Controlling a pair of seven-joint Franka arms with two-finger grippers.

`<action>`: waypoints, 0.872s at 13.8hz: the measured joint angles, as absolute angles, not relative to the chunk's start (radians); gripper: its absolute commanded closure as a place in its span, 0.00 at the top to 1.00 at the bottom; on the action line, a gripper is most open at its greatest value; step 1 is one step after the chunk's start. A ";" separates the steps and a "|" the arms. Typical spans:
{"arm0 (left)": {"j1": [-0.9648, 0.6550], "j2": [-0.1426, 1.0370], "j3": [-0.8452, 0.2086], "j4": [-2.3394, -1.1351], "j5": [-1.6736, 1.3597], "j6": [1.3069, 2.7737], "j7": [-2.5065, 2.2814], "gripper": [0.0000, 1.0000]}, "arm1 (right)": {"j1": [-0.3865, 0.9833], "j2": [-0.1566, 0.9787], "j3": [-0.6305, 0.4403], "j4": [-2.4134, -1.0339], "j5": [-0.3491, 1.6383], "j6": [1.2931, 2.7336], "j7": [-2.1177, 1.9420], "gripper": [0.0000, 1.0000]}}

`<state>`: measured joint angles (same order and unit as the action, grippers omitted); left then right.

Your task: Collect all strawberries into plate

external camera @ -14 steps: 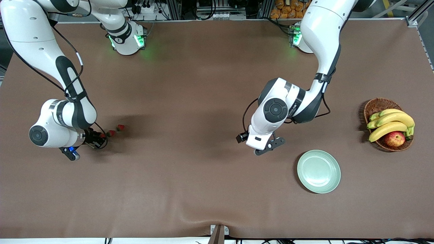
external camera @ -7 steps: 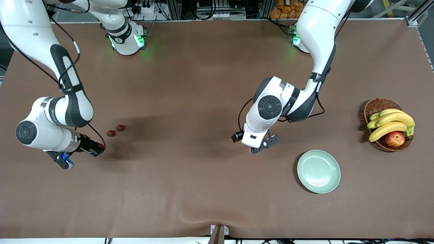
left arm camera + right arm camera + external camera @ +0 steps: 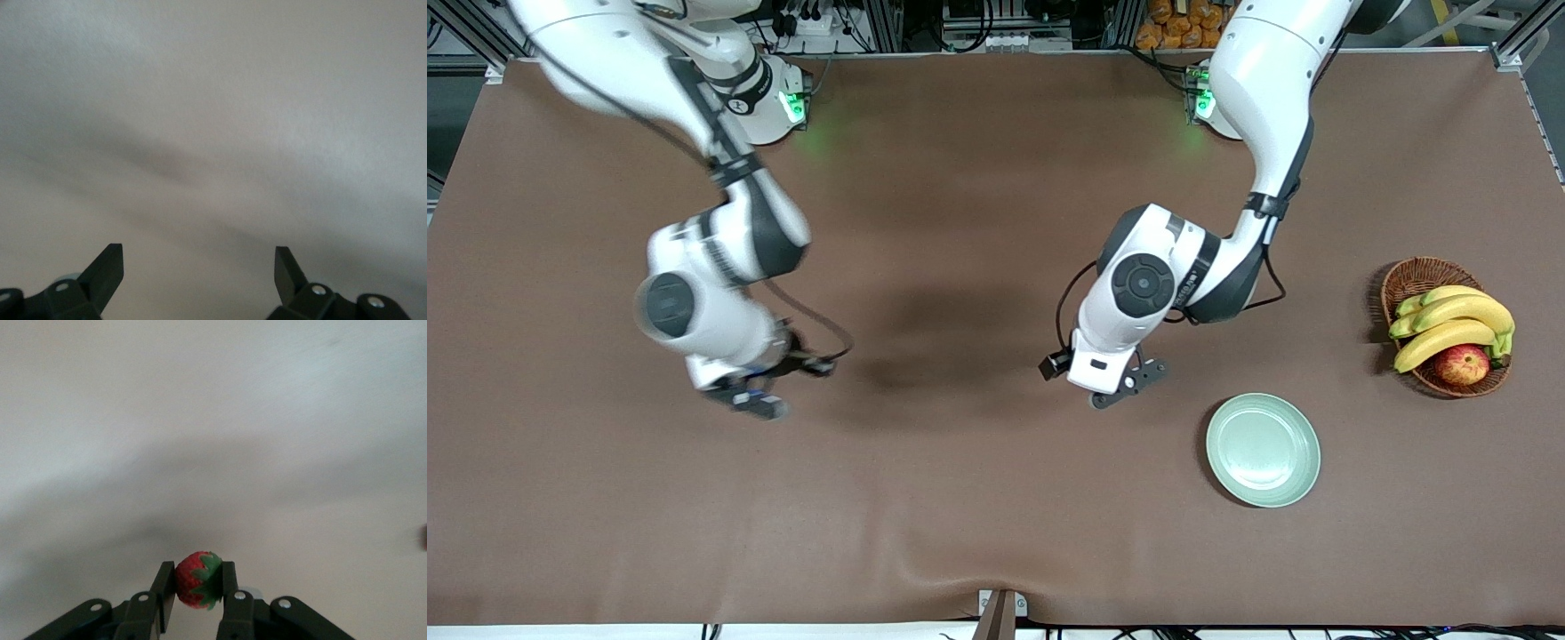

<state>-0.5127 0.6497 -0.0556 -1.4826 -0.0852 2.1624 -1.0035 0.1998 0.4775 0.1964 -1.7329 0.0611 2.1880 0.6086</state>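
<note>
My right gripper is shut on a strawberry, red with a green cap, held up over bare brown table. In the front view the right gripper is in the air over the right arm's half of the table, and its berry does not show there. The other two strawberries are hidden under the right arm; a dark red blur shows at the edge of the right wrist view. The mint-green plate lies empty toward the left arm's end. My left gripper is open and empty over bare table beside the plate.
A wicker basket with bananas and an apple stands at the left arm's end of the table, past the plate. A brown cloth covers the whole table.
My right arm has risen from beside the strawberries and swung toward the table's middle with one berry in its fingers; it now covers the two others. My left arm has barely moved.
</note>
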 measured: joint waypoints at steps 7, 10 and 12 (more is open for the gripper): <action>-0.468 0.649 -0.056 -1.470 -0.085 2.162 -1.003 1.00 | 0.462 0.623 0.197 -1.737 0.177 2.516 0.611 0.27; -0.468 0.649 -0.057 -1.469 -0.085 2.162 -1.003 1.00 | 0.505 0.670 0.193 -1.736 0.178 2.567 0.612 0.28; -0.470 0.650 -0.058 -1.469 -0.085 2.162 -1.004 1.00 | 0.504 0.673 0.187 -1.736 0.178 2.566 0.610 0.35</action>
<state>-0.4702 0.6495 -0.0579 -1.4695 -0.0852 2.1624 -1.0036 0.5044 0.6735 0.1868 -1.7363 0.1778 2.5659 0.6103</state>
